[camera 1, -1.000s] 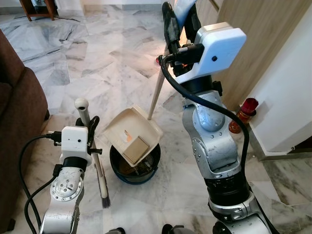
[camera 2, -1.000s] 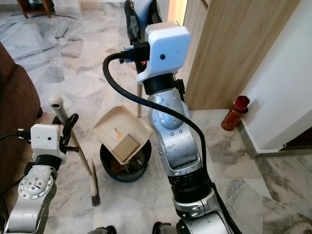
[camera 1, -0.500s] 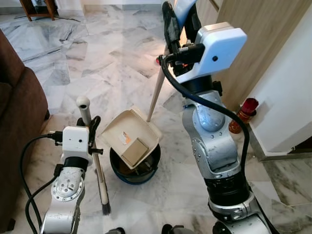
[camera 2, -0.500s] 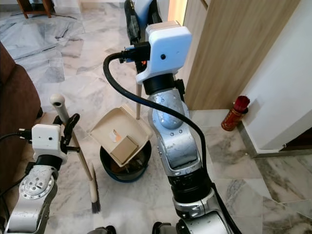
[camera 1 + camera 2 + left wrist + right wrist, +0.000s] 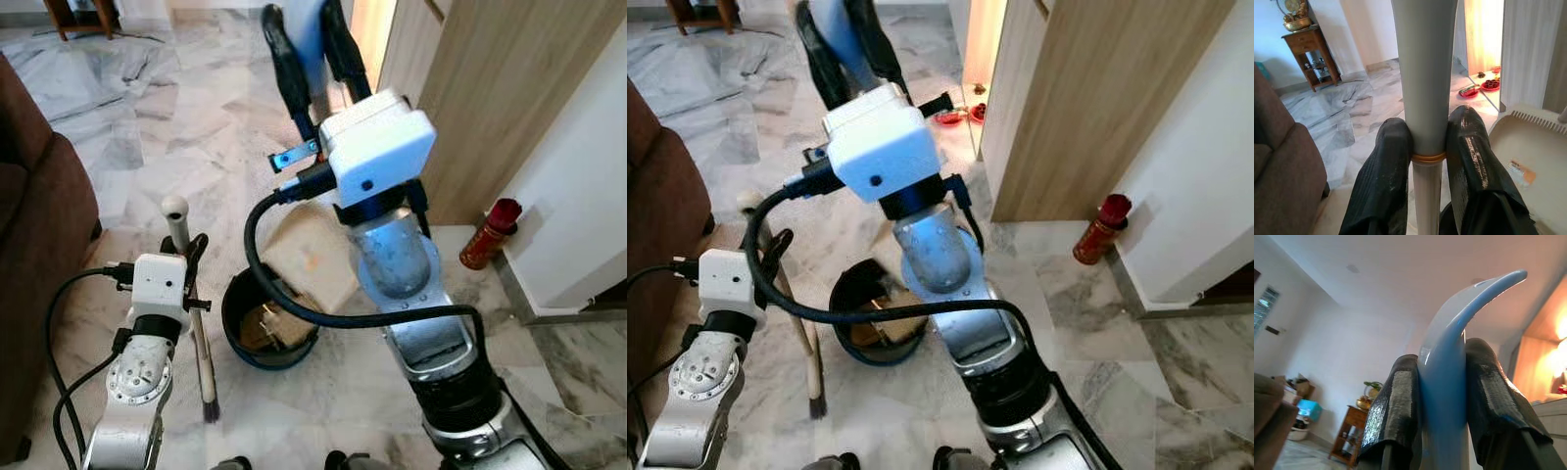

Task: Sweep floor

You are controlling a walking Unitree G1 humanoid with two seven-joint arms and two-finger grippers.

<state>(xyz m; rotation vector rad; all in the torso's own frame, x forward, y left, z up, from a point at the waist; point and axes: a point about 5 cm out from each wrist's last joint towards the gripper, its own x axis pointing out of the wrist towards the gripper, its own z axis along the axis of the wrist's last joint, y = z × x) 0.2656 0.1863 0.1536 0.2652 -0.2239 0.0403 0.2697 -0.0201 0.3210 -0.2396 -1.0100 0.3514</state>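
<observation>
My left gripper (image 5: pixel 191 257) is shut on the pale handle (image 5: pixel 1425 73) of a hand broom, low at the left. The broom stands nearly upright with its dark bristles (image 5: pixel 210 401) on the marble floor. My right gripper (image 5: pixel 309 59) is raised high and shut on the blue top (image 5: pixel 1449 357) of the dustpan's long handle. The beige dustpan (image 5: pixel 313 259) hangs tilted at the far right rim of a dark round bin (image 5: pixel 232 299), partly hidden behind my right arm. Brown cardboard pieces (image 5: pixel 266 325) lie inside the bin.
A brown sofa (image 5: pixel 39 196) stands close on the left. A wooden panel (image 5: pixel 490 98) and a white wall close off the right, with a red bottle (image 5: pixel 490 233) at their foot. Red dishes (image 5: pixel 950 117) lie on the floor by the lit doorway. Open marble floor stretches ahead.
My right arm has swung left and nearer with the handle. The dustpan has shifted right off the bin's top, and the brown piece that lay on it is now in the bin.
</observation>
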